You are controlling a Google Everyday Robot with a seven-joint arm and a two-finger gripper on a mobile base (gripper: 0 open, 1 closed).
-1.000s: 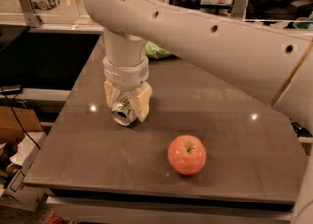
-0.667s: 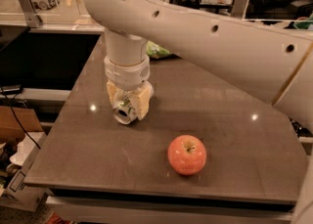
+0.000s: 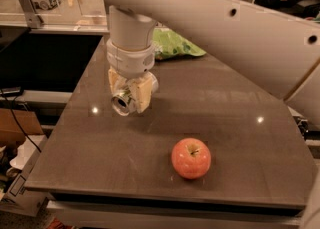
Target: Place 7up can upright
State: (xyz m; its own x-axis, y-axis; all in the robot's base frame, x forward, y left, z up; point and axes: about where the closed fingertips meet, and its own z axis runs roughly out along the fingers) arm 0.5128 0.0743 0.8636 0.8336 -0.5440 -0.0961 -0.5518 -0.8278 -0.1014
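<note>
From where I stand, the gripper (image 3: 131, 99) hangs from the big white arm over the left-middle part of the dark table (image 3: 240, 123). Its pale fingers (image 3: 143, 94) are clamped on the 7up can (image 3: 123, 103), one on each side of the body. The can sits crosswise in that grasp. Its long axis runs close to level, only a little tipped. One round silver end faces the front-left edge of the table and slightly down, and the other end pokes out behind the fingers toward the back right. It looks to be held clear of the surface, though I can't say for sure how much room is under it. That sideways axis is what matters. As I judge it, the wrist has to roll until one end points straight down at the table before the can is lowered and let go, or it will simply land on its side and roll. A red apple (image 3: 191, 158) rests well apart toward the front, and a green snack bag (image 3: 175, 45) lies behind the arm.
</note>
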